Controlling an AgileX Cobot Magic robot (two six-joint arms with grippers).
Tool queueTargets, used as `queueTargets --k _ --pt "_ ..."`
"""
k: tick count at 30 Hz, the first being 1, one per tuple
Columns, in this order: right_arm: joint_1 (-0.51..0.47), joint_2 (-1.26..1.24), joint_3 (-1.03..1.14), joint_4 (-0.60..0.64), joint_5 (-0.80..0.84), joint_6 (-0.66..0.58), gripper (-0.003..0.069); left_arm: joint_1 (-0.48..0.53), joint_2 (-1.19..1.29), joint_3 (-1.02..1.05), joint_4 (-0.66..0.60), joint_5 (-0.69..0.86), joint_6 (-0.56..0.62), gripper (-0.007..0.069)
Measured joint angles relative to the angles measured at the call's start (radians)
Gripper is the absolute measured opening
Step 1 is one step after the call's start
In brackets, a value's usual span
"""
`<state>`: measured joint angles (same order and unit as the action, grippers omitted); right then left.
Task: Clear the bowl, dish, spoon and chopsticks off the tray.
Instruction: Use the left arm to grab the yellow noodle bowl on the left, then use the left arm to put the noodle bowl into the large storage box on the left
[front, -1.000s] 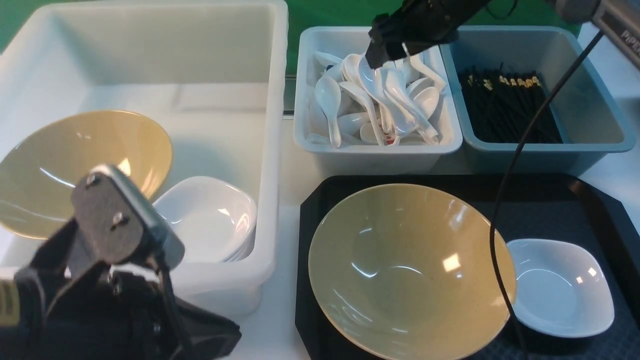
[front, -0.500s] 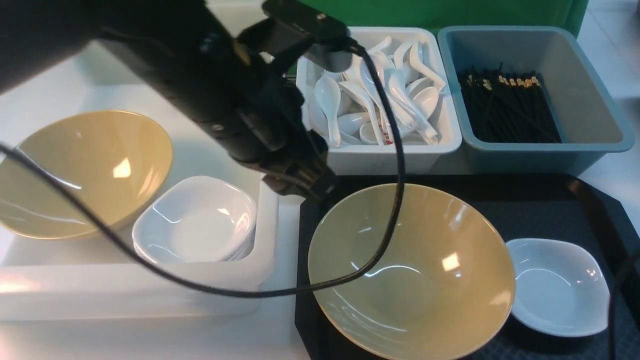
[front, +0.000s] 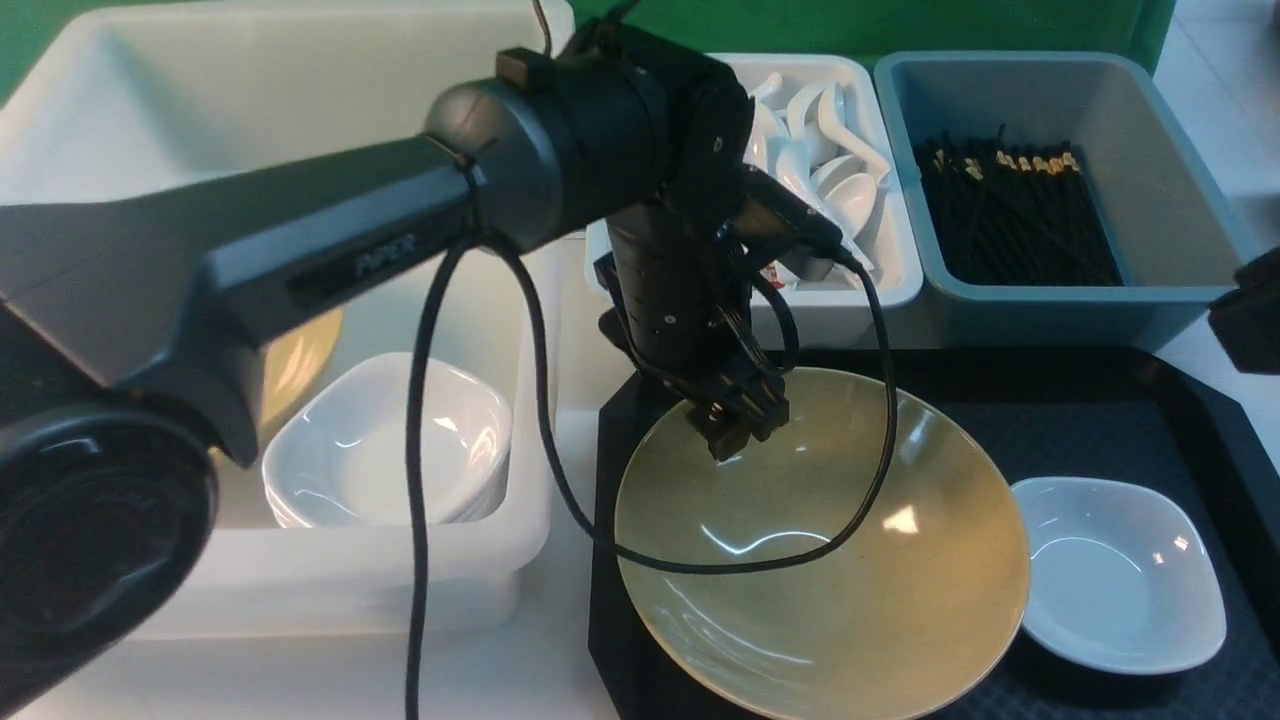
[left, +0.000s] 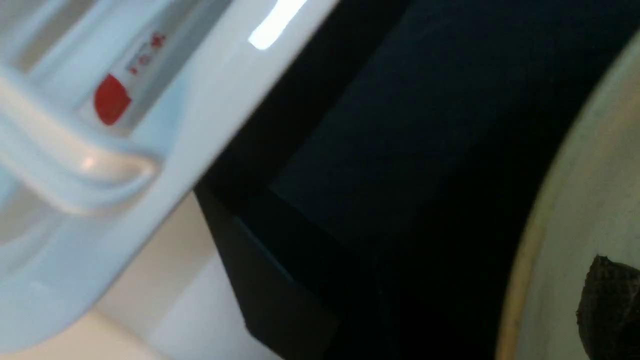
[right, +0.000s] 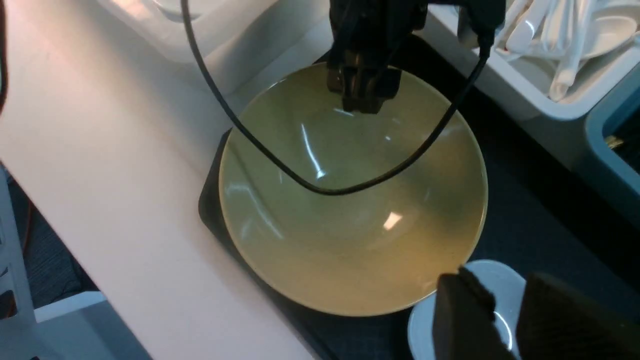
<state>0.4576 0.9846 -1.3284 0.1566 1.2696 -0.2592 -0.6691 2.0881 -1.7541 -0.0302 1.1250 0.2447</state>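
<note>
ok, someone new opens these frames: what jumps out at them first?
The dark left arm cuts across the front view, with the left gripper at the far rim of the big tan bowl, which fills the left half of the black tray. A small white dish sits beside the bowl on the tray's right side. Behind the tray, one bin is heaped with white spoons; its right neighbour holds black chopsticks.

Dark grey left arm (front: 330, 240) marked PIPER, black cable (front: 415, 500), black left hand (front: 742, 432).
</note>
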Motion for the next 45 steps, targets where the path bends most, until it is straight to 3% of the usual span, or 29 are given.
queueTargets --k 1,5,12,15,18,21,25,26,30,34,38,45 --pt "0.000 0.000 0.000 -0.001 0.000 0.000 0.0202 0.000 0.000 0.000 -0.002 0.000 0.000 0.0449" --pt "0.000 -0.013 0.000 -0.002 -0.041 0.000 0.0202 0.000 0.037 -0.001 -0.067 0.024 0.008 0.0189" --pt "0.001 0.010 0.000 -0.003 -0.125 -0.005 0.0204 0.011 -0.065 -0.007 -0.157 0.097 0.033 0.0013" --pt "0.001 0.037 -0.004 -0.001 -0.156 -0.029 0.0204 0.052 -0.162 0.004 -0.173 0.102 0.043 0.0004" --pt "0.001 0.078 -0.023 0.037 -0.168 -0.059 0.0195 0.157 -0.317 0.029 -0.236 0.110 0.044 0.0004" --pt "0.038 0.116 -0.046 0.106 -0.212 -0.132 0.0137 0.298 -0.491 0.088 -0.305 0.108 0.044 0.0002" --pt "0.145 0.167 -0.084 0.139 -0.270 -0.197 0.0055 0.525 -0.663 0.211 -0.333 0.110 0.032 0.0001" --pt "0.209 0.207 -0.109 0.144 -0.292 -0.226 0.0036 0.642 -0.717 0.270 -0.334 0.103 0.024 0.0001" --pt "0.335 0.326 -0.184 0.148 -0.299 -0.294 0.0034 0.991 -0.818 0.432 -0.394 0.037 0.025 0.0001" --pt "0.367 0.384 -0.221 0.150 -0.275 -0.313 0.0034 1.207 -0.844 0.520 -0.513 -0.009 0.071 0.0001" --pt "0.369 0.391 -0.229 0.120 -0.248 -0.314 0.0034 1.300 -0.829 0.598 -0.575 -0.104 0.107 0.0001" --pt "0.369 0.374 -0.230 0.056 -0.152 -0.311 0.0034 1.263 -0.688 0.664 -0.585 -0.245 0.150 0.0037"
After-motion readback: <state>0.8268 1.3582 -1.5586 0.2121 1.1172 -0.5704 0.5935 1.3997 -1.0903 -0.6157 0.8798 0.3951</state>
